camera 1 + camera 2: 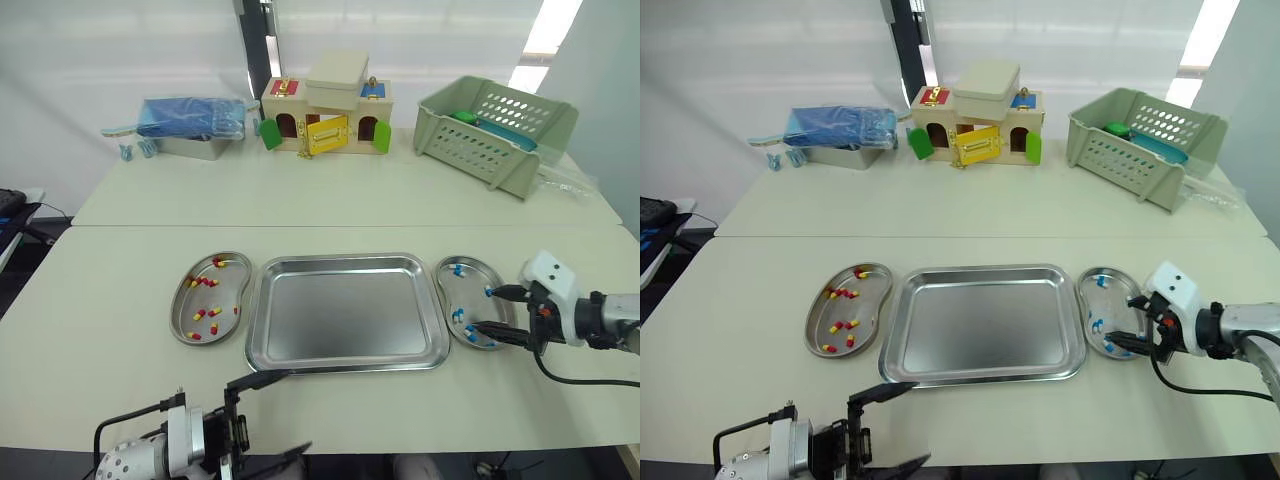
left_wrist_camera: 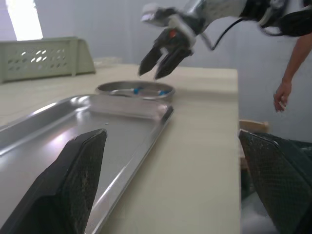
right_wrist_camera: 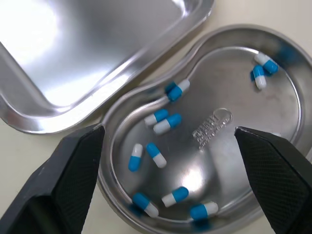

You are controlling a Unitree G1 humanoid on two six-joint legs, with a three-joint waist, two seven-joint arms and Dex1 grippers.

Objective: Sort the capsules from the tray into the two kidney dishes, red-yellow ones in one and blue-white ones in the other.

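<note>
Nearest you, the left gripper (image 1: pixel 300 410) hangs low at the near edge of the table (image 1: pixel 120 380). Its two fingers (image 2: pixel 83 170) are spread wide with nothing between them. They point across the near left corner of the tray (image 1: pixel 345 262) without touching it.

On the other side, the right gripper (image 1: pixel 485 310) hovers just above the right dish (image 1: pixel 441 290). Its fingers (image 3: pixel 73 165) are also wide apart and empty. Straight below them lie the blue-white capsules (image 3: pixel 165 122), scattered over the floor of that dish, about ten as far as you can count. No red-yellow one shows among them.

Move outward to the middle, and the tray between the two dishes looks bare: only shiny metal, no capsule that you can make out. The left dish (image 1: pixel 180 312) sits just beside the tray's left rim. It holds the red-yellow capsules (image 1: pixel 207 312), and no blue one is visible there.

Judging from this, the sorting looks finished, and the step in hand is the release over the right dish. Your next move calls for little:
- Lift the right gripper straight up so the fingers do not clip the dish rim.
- Scan the tray corners and the table beside the dishes for a stray capsule.
- If you find none, draw both arms back.
</note>
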